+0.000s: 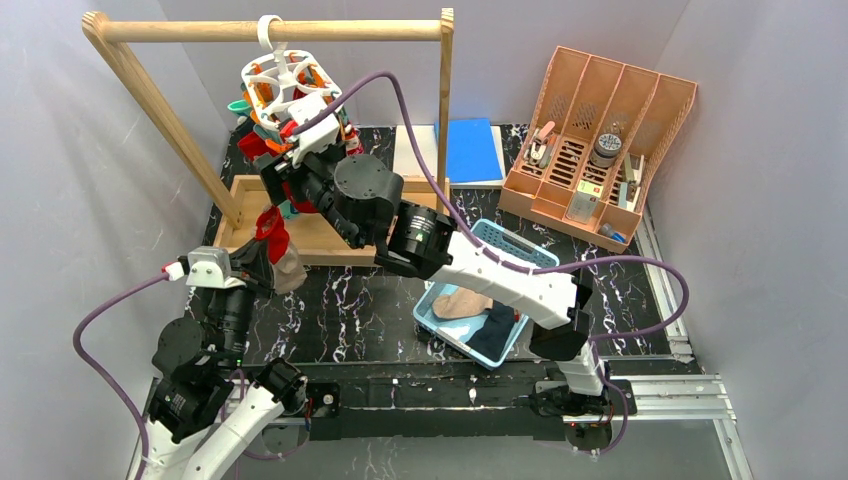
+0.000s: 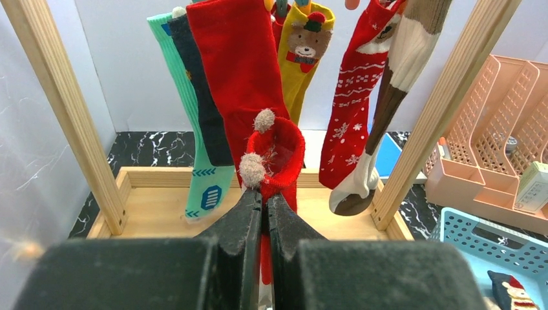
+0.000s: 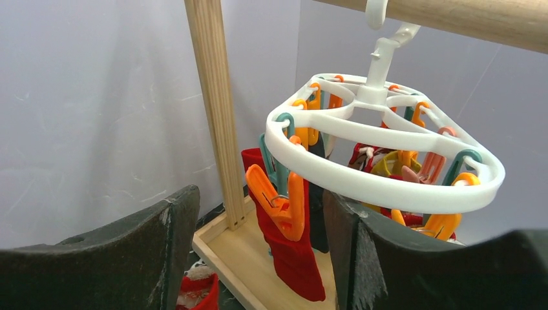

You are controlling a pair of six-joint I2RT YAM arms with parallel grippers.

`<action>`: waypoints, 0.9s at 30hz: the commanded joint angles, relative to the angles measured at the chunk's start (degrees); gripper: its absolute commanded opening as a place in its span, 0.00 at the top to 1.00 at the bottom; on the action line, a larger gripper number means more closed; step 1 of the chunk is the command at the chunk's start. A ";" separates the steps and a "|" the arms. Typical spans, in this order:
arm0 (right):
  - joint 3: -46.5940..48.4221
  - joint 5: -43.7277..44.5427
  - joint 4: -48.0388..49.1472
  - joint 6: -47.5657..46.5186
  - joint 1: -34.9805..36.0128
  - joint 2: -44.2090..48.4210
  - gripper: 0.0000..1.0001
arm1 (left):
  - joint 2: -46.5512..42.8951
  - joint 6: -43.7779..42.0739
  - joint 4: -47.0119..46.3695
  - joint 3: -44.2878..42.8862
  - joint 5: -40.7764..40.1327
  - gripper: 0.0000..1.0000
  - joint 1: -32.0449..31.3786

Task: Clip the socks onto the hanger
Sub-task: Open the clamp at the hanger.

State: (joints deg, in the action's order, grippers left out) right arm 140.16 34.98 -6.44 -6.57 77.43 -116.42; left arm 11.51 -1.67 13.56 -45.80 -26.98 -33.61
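The white ring hanger (image 1: 285,80) hangs by its hook from the wooden rail. Several socks are clipped under it: teal (image 2: 194,129), red (image 2: 236,64), mustard bear (image 2: 307,45), red snowflake (image 2: 352,110) and brown-white (image 2: 394,84). My left gripper (image 2: 265,197) is shut on a red sock with pom-poms (image 2: 274,152), cuff up, below the hanger; it also shows in the top view (image 1: 272,235). My right gripper (image 3: 258,239) is open just under the ring (image 3: 388,184). An empty orange clip (image 3: 284,200) hangs between its fingers, untouched.
The wooden rail frame (image 1: 270,30) stands on a wooden tray base (image 1: 320,235). A blue basket (image 1: 505,240) holds a beige sock (image 1: 460,303) and a navy sock (image 1: 495,330). A pink organizer (image 1: 600,140) stands back right. Blue and white pads (image 1: 470,150) lie behind.
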 commanded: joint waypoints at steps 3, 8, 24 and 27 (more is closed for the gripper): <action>1.73 2.28 8.66 -2.27 0.05 -1.34 0.25 | 0.51 1.32 -2.16 0.57 0.17 1.00 -0.23; 2.74 3.48 10.70 -3.71 0.05 -2.97 0.28 | -0.16 1.25 -2.06 1.14 -0.01 1.00 -0.23; 3.40 3.89 13.48 -5.04 -0.42 -5.12 0.42 | -1.49 2.88 -1.65 2.30 -0.12 1.00 -0.23; 3.34 4.04 13.38 -4.66 -0.70 -5.18 0.41 | -1.64 2.98 -1.69 2.46 -0.04 1.00 -0.23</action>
State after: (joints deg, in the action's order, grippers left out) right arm 140.90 37.78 4.49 -10.90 77.21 -121.21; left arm 10.61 0.47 13.32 -43.81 -26.76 -33.61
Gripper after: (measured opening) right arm 0.584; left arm 0.020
